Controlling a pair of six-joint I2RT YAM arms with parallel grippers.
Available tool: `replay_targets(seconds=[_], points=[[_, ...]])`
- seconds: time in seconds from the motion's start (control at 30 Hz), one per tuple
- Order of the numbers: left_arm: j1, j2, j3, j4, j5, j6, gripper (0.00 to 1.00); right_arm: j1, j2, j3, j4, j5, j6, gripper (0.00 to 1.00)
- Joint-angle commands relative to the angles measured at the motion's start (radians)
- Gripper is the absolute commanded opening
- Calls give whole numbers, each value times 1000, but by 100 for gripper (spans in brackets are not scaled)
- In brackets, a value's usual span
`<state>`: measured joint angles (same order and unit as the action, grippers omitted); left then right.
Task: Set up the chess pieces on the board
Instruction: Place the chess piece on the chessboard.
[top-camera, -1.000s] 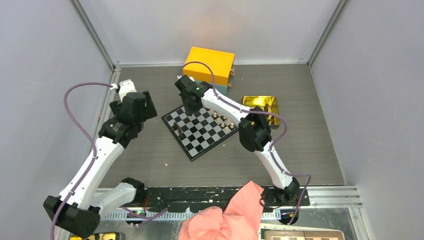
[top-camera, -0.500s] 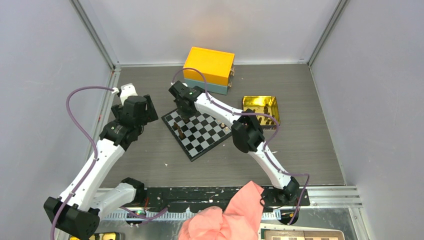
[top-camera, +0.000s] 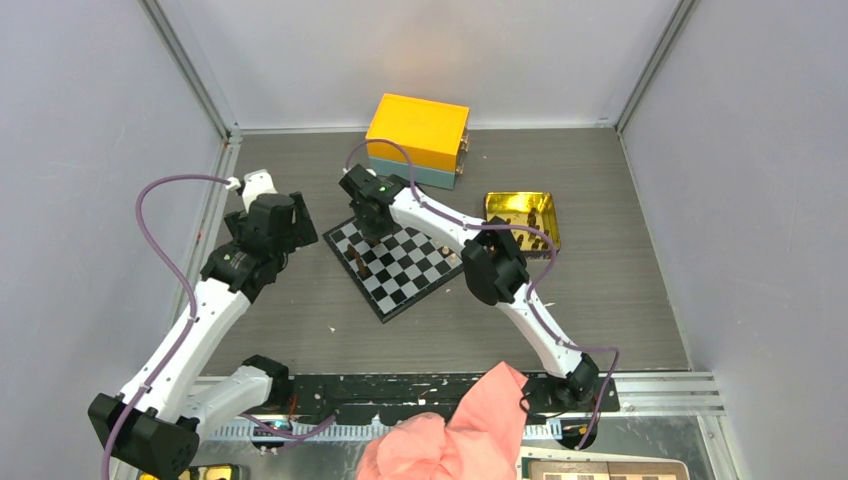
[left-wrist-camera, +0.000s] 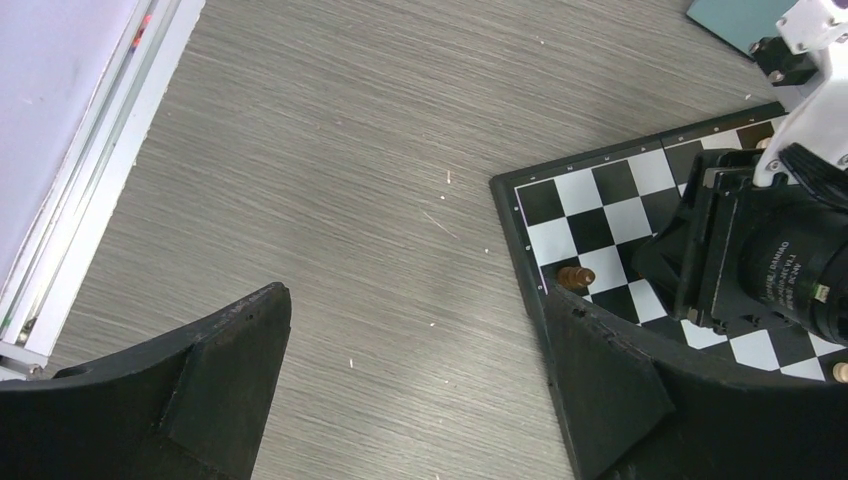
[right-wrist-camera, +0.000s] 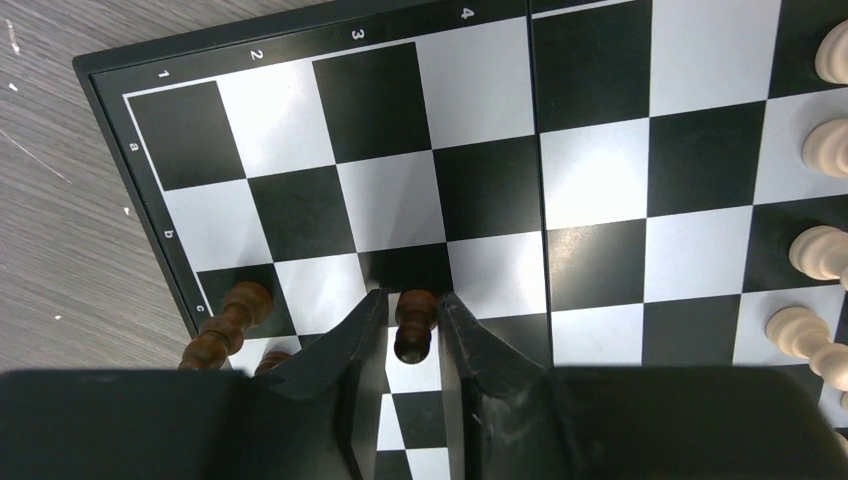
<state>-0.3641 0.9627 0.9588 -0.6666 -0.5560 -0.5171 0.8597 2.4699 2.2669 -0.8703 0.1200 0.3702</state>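
The black-and-white board (top-camera: 405, 272) lies at the table's middle, turned at an angle. My right gripper (right-wrist-camera: 412, 300) is low over its left part (top-camera: 372, 238). A dark brown pawn (right-wrist-camera: 415, 322) stands on the board (right-wrist-camera: 600, 180) between the fingers, with a slim gap on its left side, so the gripper is slightly open. Two more dark pieces (right-wrist-camera: 235, 315) stand at the board's left edge, and light tan pieces (right-wrist-camera: 820, 150) line the right side. My left gripper (left-wrist-camera: 415, 300) hangs wide open and empty over bare table left of the board (left-wrist-camera: 600, 215), near a dark piece (left-wrist-camera: 577, 277).
A shiny gold tin (top-camera: 522, 218) holding several pieces sits right of the board. A yellow box (top-camera: 418, 135) stands behind the board. A pink cloth (top-camera: 450, 430) lies at the near edge. Grey walls close in on both sides.
My right gripper has stayed over the left part of the board and now sits lower. The left arm has shifted only slightly.
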Motion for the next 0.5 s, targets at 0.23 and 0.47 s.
replay_targets(seconds=[0.23,0.47], points=[[4,2,10,61,-11,-15,98,7,-63,10,28,16,-34,41],[4,45,64,100,-34,-8,99,-9,-174,52,-8,81,-72,42]])
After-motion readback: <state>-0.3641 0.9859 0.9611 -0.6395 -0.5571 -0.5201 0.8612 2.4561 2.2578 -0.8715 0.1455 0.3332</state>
